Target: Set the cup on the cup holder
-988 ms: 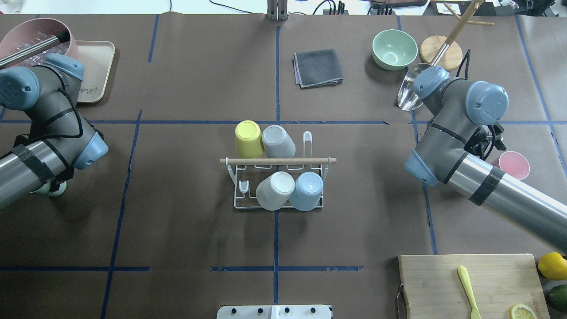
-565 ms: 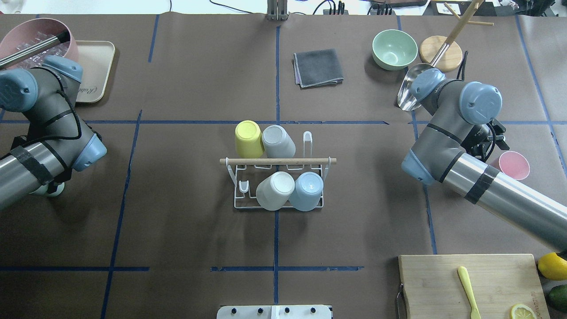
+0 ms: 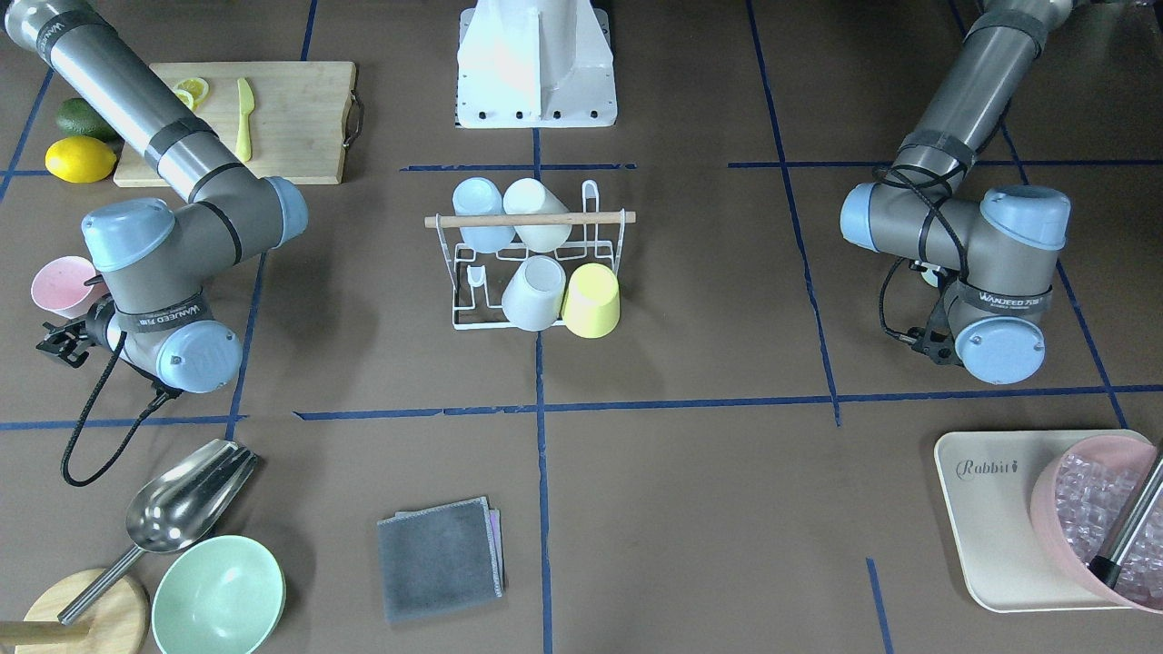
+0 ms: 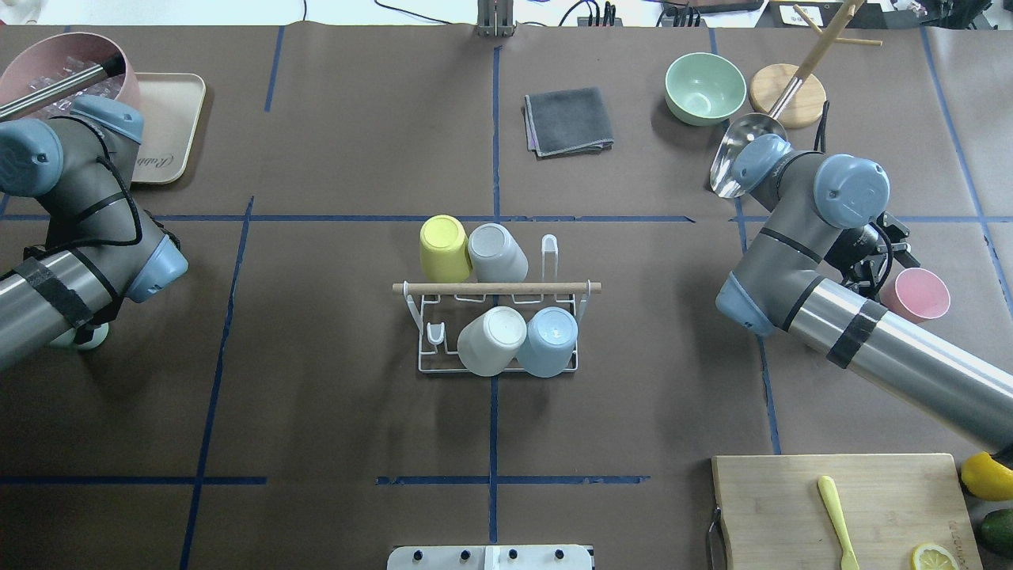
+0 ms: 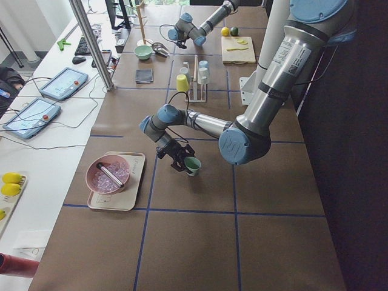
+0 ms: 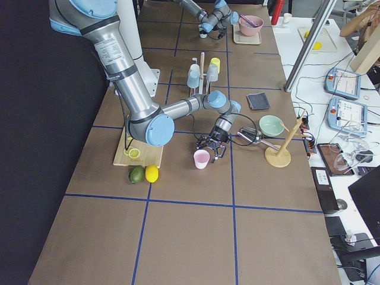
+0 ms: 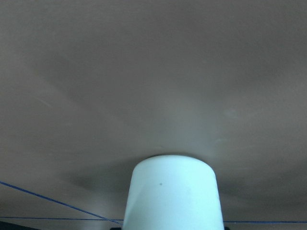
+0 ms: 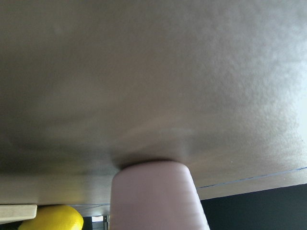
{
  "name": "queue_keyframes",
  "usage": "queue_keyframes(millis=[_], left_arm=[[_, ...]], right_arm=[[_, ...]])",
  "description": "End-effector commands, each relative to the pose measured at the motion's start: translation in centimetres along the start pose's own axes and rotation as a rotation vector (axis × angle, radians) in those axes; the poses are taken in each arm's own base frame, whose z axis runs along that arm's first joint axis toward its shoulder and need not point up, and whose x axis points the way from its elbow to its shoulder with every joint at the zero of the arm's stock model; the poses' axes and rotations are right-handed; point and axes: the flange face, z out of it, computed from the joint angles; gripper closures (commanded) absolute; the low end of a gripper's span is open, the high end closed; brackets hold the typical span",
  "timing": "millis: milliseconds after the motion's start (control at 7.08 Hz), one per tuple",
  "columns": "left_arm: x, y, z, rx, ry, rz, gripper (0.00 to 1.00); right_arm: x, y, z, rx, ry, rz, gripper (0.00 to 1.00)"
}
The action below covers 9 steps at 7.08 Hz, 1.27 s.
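Note:
The white wire cup holder (image 4: pixel 496 288) with a wooden rod handle stands mid-table, also in the front view (image 3: pixel 530 219). Several cups sit upside down on it: yellow (image 4: pixel 443 247), grey (image 4: pixel 497 252), white (image 4: pixel 491 340) and blue (image 4: pixel 549 340). Two prongs are bare. My right gripper (image 4: pixel 886 277) is open around a pink cup (image 4: pixel 918 294) low over the table at the right; its fingers are hidden in the wrist view, where the cup (image 8: pixel 156 196) fills the bottom. My left gripper (image 5: pixel 180 160) is shut on a pale green cup (image 5: pixel 193 165), mostly hidden under the arm from overhead (image 4: pixel 83 339).
A cutting board (image 4: pixel 791 507) with a yellow knife, a lemon and an avocado lie front right. A green bowl (image 4: pixel 704 87), a metal scoop (image 4: pixel 732 166), a wooden stand (image 4: pixel 787 95) and a grey cloth (image 4: pixel 568 120) lie at the back. A tray (image 4: pixel 170 119) with a pink ice bowl is back left.
The right arm's elbow and wrist have swung slightly left and toward the front, and the pink cup has tilted a little. The left arm has shifted slightly left with the green cup.

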Motion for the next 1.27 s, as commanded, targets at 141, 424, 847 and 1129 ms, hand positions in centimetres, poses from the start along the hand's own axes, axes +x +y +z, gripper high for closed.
queue_keyframes(millis=[141, 424, 847, 1129], left_arm=[[0.5, 4.7, -7.4, 0.186, -0.014, 0.045, 0.94], [4.6, 8.3, -14.0, 0.346, -0.061, 0.126, 0.95], [8.9, 7.7, -20.9, 0.674, -0.110, 0.292, 0.95], [13.2, 7.6, -23.8, 0.922, -0.184, 0.493, 0.94]], right_arm=[[0.1, 0.0, 0.9, -0.029, 0.000, -0.049, 0.00], [-0.1, 0.1, 0.9, -0.042, -0.007, -0.057, 0.00], [-0.2, 0.3, 1.3, -0.057, -0.016, -0.055, 0.00], [-0.1, 0.4, 1.7, -0.062, -0.026, -0.056, 0.00]])
